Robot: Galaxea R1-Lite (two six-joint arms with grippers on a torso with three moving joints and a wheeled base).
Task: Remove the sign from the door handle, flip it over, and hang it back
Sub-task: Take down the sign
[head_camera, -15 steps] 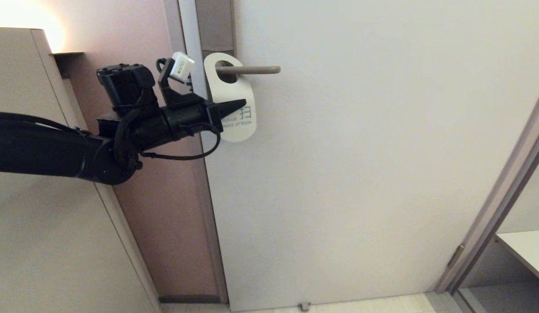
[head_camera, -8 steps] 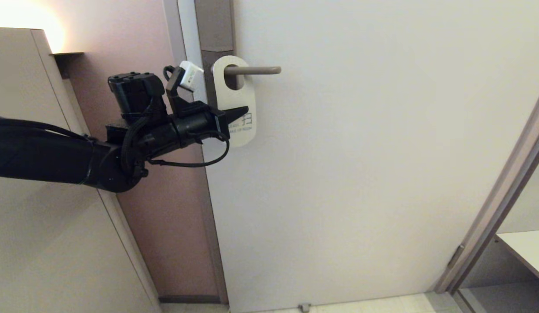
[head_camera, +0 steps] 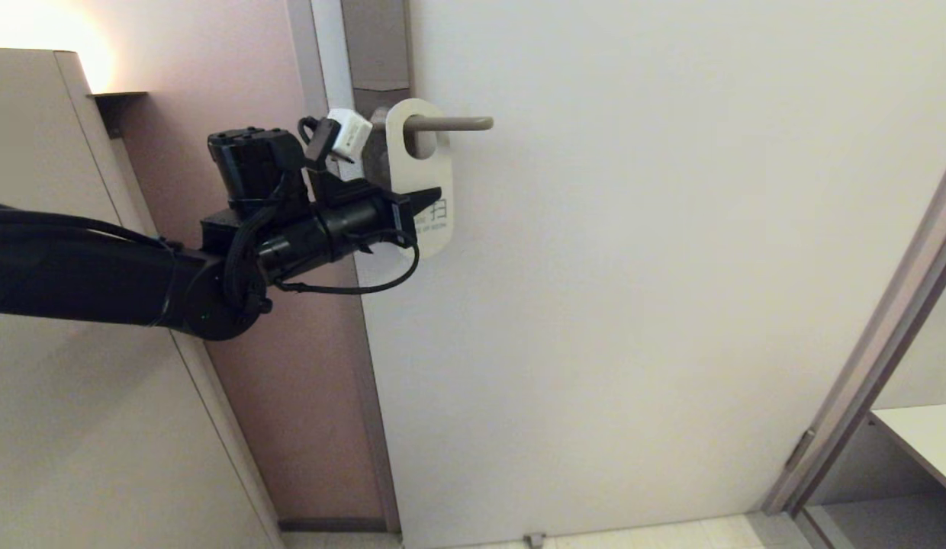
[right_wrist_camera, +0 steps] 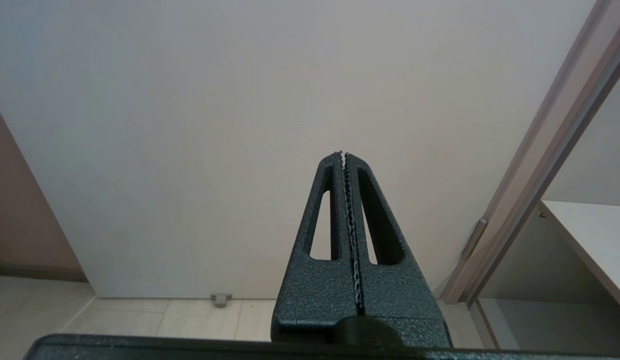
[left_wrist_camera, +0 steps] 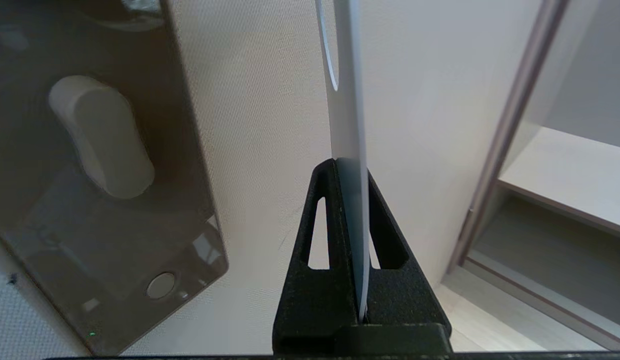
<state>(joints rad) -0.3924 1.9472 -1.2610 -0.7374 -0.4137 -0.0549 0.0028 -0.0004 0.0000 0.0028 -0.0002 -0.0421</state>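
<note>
A large pale off-white door [head_camera: 633,290] fills most of the head view, with a pinkish-brown wall [head_camera: 236,69] beside its left edge and a light beige cabinet side [head_camera: 61,381] nearer the camera. To the right a grey-brown door frame [head_camera: 877,343] slants up, and past it a pale shelf [head_camera: 923,438] shows.

The black left arm [head_camera: 84,278] reaches in from the left at about handle height. A tall rectangular grey-brown backplate [head_camera: 375,46] sits at the door's left edge; in the left wrist view it looks dark and glossy [left_wrist_camera: 105,175], with a small round keyhole [left_wrist_camera: 161,285] near one end.

The flat oblong white sign [head_camera: 419,175] with rounded ends hangs by its oval hole on the slim straight beige-bronze door handle [head_camera: 450,123], near the backplate end of the lever, its white face with blue text turned toward the camera. In the left wrist view the sign [left_wrist_camera: 347,125] is seen edge-on, standing off the door.

The left pincer [head_camera: 427,200] is clamped on the sign's lower part, one black finger on each face. The right pincer [right_wrist_camera: 344,155] is fully closed with nothing between its fingers, pointing at the bare lower door.
</note>
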